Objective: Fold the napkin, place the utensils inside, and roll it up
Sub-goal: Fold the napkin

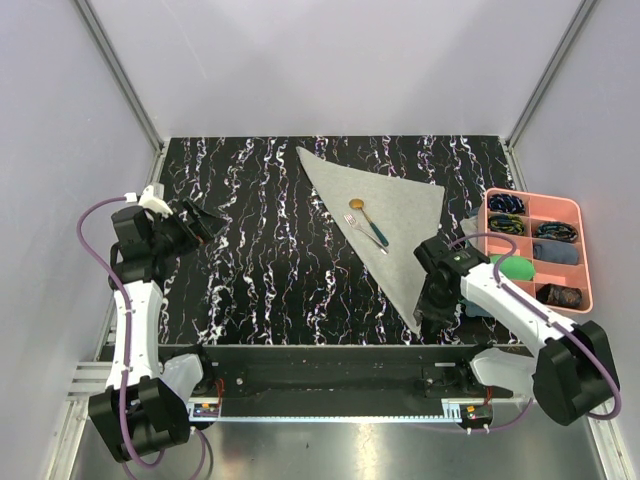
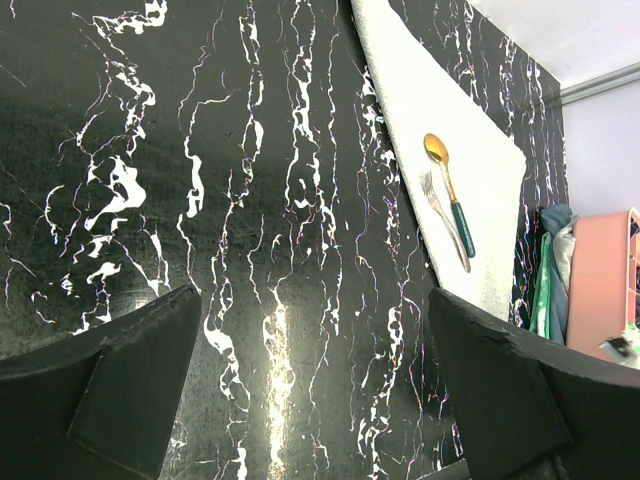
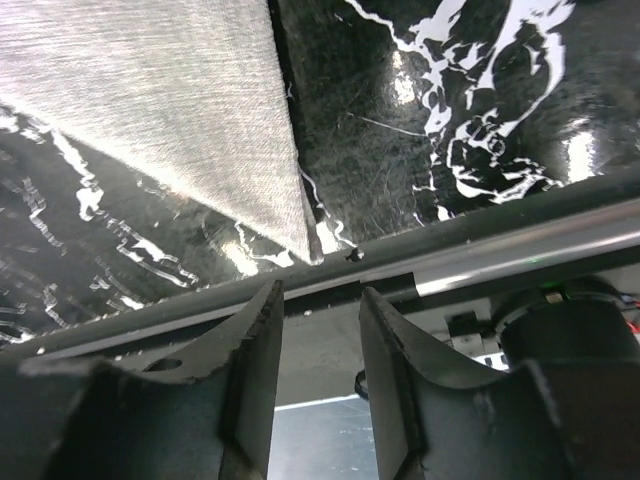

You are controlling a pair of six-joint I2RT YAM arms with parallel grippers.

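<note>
Top external, napkin (image 1: 410, 215): lying triangular, carrying utensils (image 1: 368, 225).
Left end effector (image 2: 312, 330): gaping wide, 9 o'clock.
Right end effector (image 3: 320, 300): hovering narrowly parted at napkin's 6 o'clock tip.

The work surface is a table top (image 1: 250, 270) in a black marble pattern with white veining; the finish is glossy and returns a bright streak of light (image 2: 275, 335) in the left wrist view; plain pale grey wall panels (image 1: 330, 60) enclose it at the back and on both sides; aluminium frame posts (image 1: 118, 75) rise at the two rear corners; a dark metal rail (image 1: 330, 365) borders the near edge; nearer than the rail lies a brushed metal base plate (image 1: 350, 450).
</note>
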